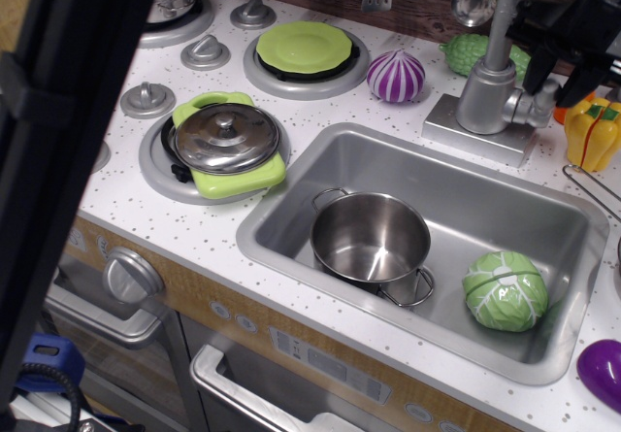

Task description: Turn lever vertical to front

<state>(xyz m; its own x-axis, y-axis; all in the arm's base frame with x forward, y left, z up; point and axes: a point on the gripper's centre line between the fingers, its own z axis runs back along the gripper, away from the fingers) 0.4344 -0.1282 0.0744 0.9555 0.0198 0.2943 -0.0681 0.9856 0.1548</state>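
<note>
The grey tap body stands behind the sink, its tall spout pipe rising out of it. The lever juts up from the stubby side cylinder on the tap's right; only its lower part shows. My black gripper has come down from the upper right over the lever. One finger is left of the lever and the other finger is right of it. The jaws stand apart around the lever. I cannot tell whether they touch it.
The sink holds a steel pot and a green cabbage. A yellow pepper sits just right of the tap. A purple onion and a green vegetable lie to its left. A dark bar blocks the left foreground.
</note>
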